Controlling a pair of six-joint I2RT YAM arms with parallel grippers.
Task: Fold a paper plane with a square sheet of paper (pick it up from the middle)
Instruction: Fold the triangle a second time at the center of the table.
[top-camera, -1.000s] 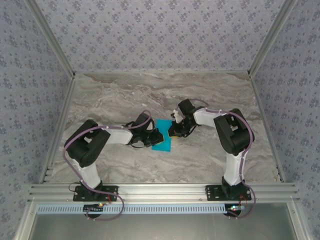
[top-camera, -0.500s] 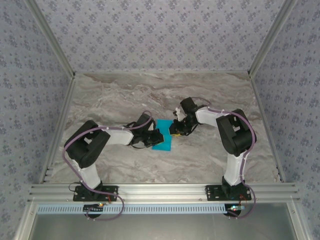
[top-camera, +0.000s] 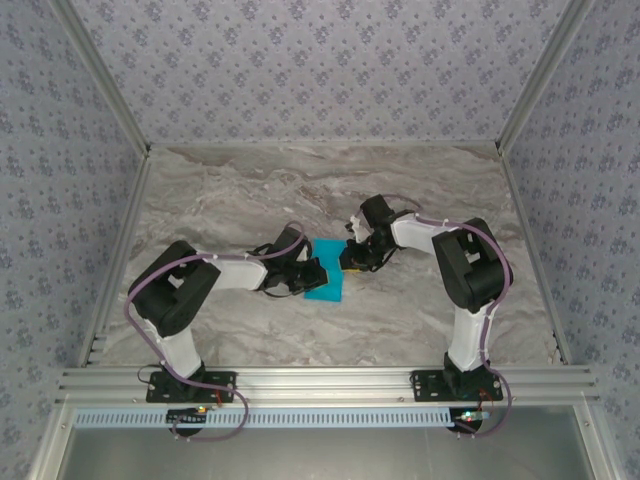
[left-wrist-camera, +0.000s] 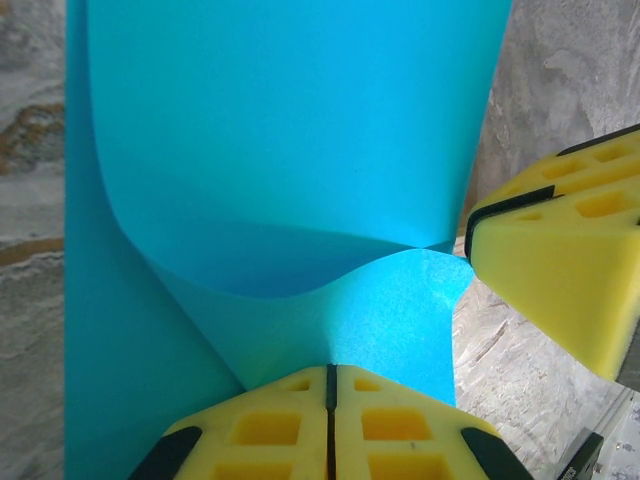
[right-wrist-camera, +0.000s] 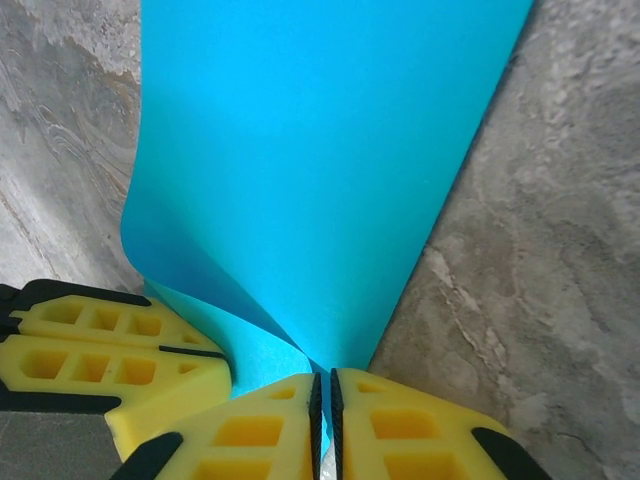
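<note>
Your left pincer (left-wrist-camera: 330, 392) is shut, pads pressed together on the lifted edge of the square sheet of paper (top-camera: 330, 287). Your right pincer (right-wrist-camera: 322, 395) is slightly open at the same sheet, where the raised layer narrows to a tip. The two pincers sit just beside each other, one yellow pad of each showing in the other's wrist view.

The sheet lies on the worktop (top-camera: 300, 190) between the arms, and from above its long axis runs from the far side towards the bases. The left pincer meets it from the left side, the right one from the far right. Which corner the right one is at is hard to tell from above.

From each wrist the paper stretches straight ahead. One layer lies flat while the other curls over it in a soft roll, not a crease. I judge the coming move turns on drawing that roll down along the long axis. Neither arm is nearer, so move them together or the sheet may skew.
</note>
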